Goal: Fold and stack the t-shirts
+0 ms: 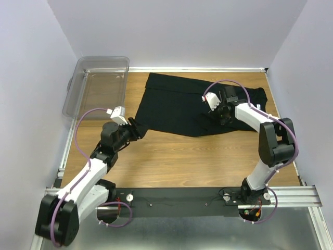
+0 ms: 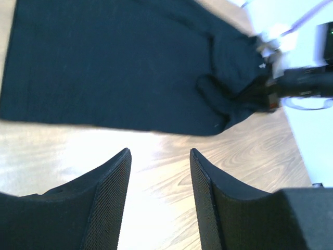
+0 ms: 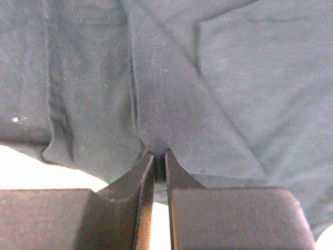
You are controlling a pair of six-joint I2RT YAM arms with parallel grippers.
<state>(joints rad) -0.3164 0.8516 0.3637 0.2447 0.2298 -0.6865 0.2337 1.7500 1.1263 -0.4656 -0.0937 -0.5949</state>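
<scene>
Black soft-cloth t-shirt [image 1: 182,107] spread on the far half of the light wooden table [image 1: 182,156], pinched on its right side by the right gripper [image 3: 160,154]

Only the right wrist view shows the grip: the two dark fingers nearly meet on a raised ridge of seamed cloth, with creases running away from it. In the top view that gripper is just a dark shape pressed onto the shirt's right part. The left gripper [image 2: 158,153] has its jaws parted and holds nothing; its own camera shows bare wood between the textured pads and the shirt's near hem just beyond, while the top view places it just beside the shirt's near left corner. Only the top view takes in the clear rectangular plastic bin [image 1: 99,65] at the far left corner, apart from the shirt
</scene>
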